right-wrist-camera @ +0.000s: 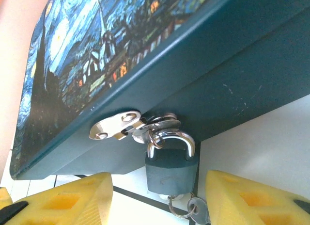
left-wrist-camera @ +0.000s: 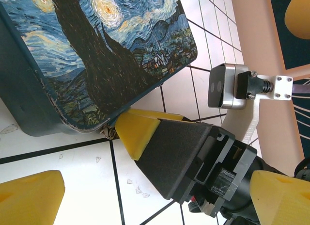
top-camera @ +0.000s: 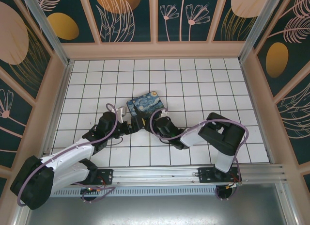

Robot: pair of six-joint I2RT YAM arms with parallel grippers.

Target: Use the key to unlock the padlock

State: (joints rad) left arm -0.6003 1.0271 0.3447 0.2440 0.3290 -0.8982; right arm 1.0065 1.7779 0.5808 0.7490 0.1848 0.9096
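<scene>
Where the painted wall panels (top-camera: pixel 128 16) close in on three sides, dark teal with peach leaf shapes, elbow room is short. Tabletop (top-camera: pixel 203 79): white tiles, dark grid, a few small flecks near the work.

Starry-night box (top-camera: pixel 147 104) sits mid-tabletop, and both arms meet at its near edge. Left hand (top-camera: pixel 127 123) is spread wide and empty at the box corner. Right hand (right-wrist-camera: pixel 160 196) is released, its pads either side of the padlock (right-wrist-camera: pixel 171 169) without touching.

Padlock hangs from the hasp (right-wrist-camera: pixel 116 127) on the box front, shackle closed. Key (right-wrist-camera: pixel 198 209) hangs on its ring just below the lock body. It is probably seated in the keyway, but the frame edge cuts it off.

Judgement: pinch the key head square, turn without tugging, and let the left hand steady the box.
</scene>
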